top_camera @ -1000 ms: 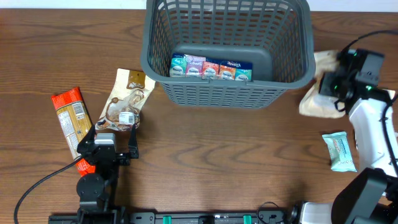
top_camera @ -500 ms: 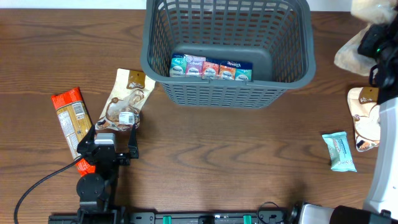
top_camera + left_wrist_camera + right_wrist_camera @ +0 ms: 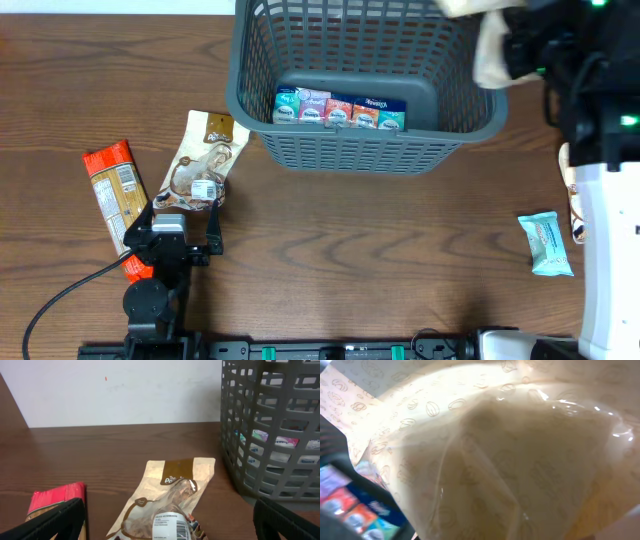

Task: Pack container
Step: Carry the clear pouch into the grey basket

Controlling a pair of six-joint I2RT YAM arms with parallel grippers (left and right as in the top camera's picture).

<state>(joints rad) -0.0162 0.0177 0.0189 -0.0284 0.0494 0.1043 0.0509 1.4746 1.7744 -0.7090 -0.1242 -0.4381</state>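
Two o'clock: cream bag point(image 3: 488, 48) over the container point(image 3: 360, 150) rim!
Pinched by the right gripper point(image 3: 518, 50); dropped here, it may catch the rim and fall outside. The left gripper point(image 3: 183, 216) is spread wide.

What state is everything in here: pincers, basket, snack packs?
container, upright, small packets inside
right pincer, shut on cream bag
cream bag, held up over container's right rim
left pincer, open, empty
brown pouch, flat on table
red packet, flat on table
teal packet, flat on table
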